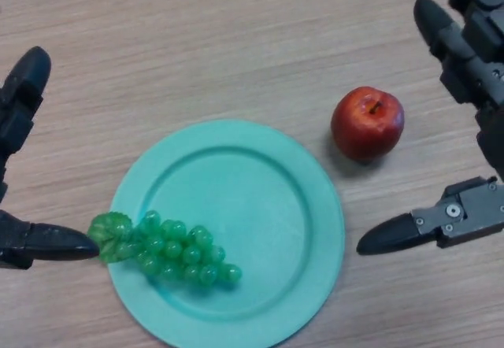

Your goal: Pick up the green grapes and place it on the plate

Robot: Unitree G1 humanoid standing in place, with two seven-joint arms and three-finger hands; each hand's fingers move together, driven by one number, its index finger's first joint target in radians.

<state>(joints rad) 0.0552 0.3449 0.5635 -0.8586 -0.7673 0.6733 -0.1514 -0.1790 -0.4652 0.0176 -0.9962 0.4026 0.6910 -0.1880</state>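
Observation:
A bunch of green grapes (177,249) lies on the lower left part of a teal plate (260,183), its leafy end hanging over the plate's left rim. My left hand (31,242) is at the left edge, fingers straight and spread; its lower finger tip reaches the grapes' leafy end, and I cannot tell whether it touches. The upper finger is well above, apart from the grapes. My right hand (457,214) is at the right edge, open and empty, to the right of the plate.
A red apple (368,123) stands on the wooden table (197,41), just right of the plate's upper rim and between the right hand's fingers and thumb, apart from both.

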